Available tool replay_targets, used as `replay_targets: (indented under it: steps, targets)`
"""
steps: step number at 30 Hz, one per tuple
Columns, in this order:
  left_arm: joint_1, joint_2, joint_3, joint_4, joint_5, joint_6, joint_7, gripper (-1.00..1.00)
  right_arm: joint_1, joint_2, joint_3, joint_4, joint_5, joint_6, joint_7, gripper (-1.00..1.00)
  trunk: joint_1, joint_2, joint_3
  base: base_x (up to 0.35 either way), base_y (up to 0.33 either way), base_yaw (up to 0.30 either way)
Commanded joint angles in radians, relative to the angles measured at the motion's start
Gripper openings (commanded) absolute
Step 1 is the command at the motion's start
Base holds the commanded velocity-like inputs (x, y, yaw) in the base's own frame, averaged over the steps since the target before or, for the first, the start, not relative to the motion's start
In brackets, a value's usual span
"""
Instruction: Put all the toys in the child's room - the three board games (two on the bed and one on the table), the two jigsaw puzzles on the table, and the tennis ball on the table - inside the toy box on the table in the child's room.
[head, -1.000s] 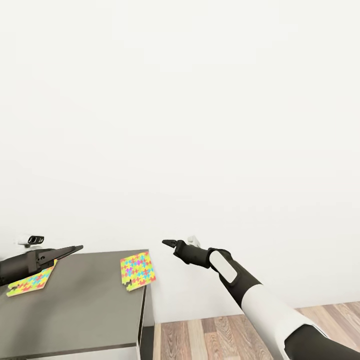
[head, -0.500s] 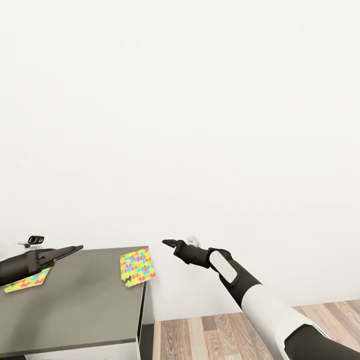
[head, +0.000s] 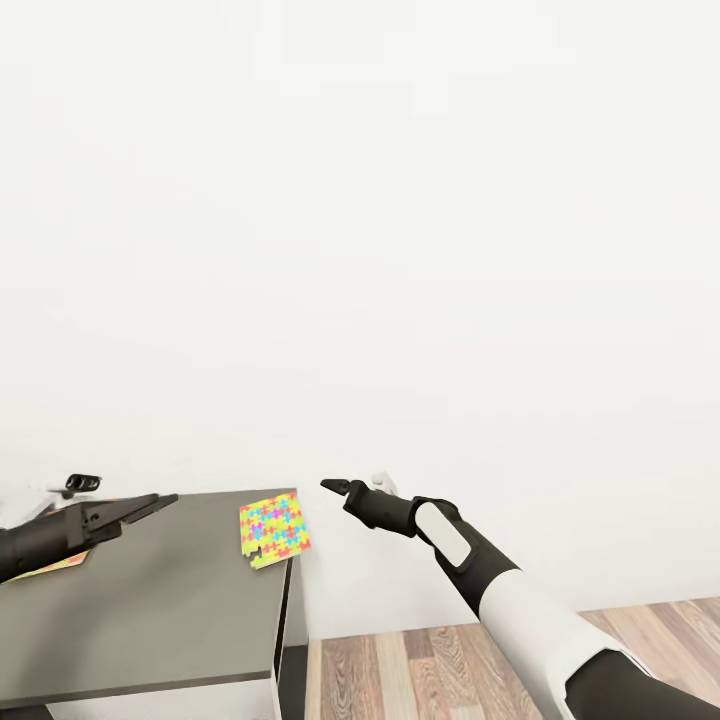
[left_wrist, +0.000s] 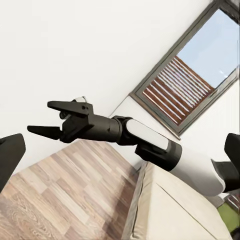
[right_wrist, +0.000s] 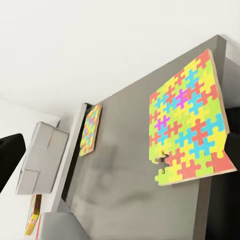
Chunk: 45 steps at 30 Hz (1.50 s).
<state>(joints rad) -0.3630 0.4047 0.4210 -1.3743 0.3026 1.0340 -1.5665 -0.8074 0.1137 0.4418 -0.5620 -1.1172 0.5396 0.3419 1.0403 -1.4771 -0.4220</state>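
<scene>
A thin square jigsaw puzzle of yellow, green, pink, blue and orange interlocking pieces (head: 274, 530) lies flat at the far right corner of the dark grey rectangular table top (head: 160, 600), one corner reaching the table's right edge. In the right wrist view this sheet (right_wrist: 190, 125) shows a small notch of missing pieces along one side. A second multicoloured puzzle sheet (right_wrist: 90, 129) lies on the same top, well apart from the first; in the head view only an orange and yellow sliver of it (head: 50, 566) shows beneath the left arm. Beyond the table's edge the right wrist view shows a pale grey tray with flared sides (right_wrist: 40, 157) and part of a flat box with a bright yellow printed cover (right_wrist: 32, 215).

The left gripper (head: 160, 501) hangs over the table's left part with nothing in it; how wide it stands cannot be told. The right gripper (head: 333, 487) hovers just off the table's right edge, above the wood-plank floor (head: 450, 670); the left wrist view shows it (left_wrist: 48, 118) parted and empty. That view also shows a beige mattress (left_wrist: 175, 210) and a window with brown slats (left_wrist: 190, 75).
</scene>
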Motion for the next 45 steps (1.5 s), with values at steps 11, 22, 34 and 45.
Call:
replay_targets:
  steps: [11, 22, 34, 45]
  targets:
    - [-0.001, -0.062, -0.003, 0.007, 0.061, 0.008, -0.004, 1.00, -0.001, -0.013, -0.001, 0.005, -0.004, 0.002, 0.002, 1.00, 0.000, -0.001, -0.001, 0.019, 0.000, 0.000]
    - [-0.002, -0.124, -0.003, 0.007, 0.086, 0.006, -0.004, 1.00, -0.001, -0.017, -0.002, 0.007, -0.006, 0.004, 0.001, 1.00, 0.000, -0.001, -0.001, 0.030, 0.000, 0.000]
    - [-0.002, -0.141, -0.001, 0.005, 0.089, 0.007, -0.004, 1.00, -0.001, -0.017, -0.033, 0.047, -0.009, 0.050, 0.000, 1.00, 0.000, -0.001, -0.001, 0.000, 0.000, 0.000]
    - [-0.002, -0.141, -0.002, 0.002, 0.089, 0.008, -0.004, 1.00, -0.001, -0.015, -0.053, 0.069, -0.011, 0.101, 0.000, 1.00, 0.000, -0.001, -0.001, 0.000, 0.000, 0.000]
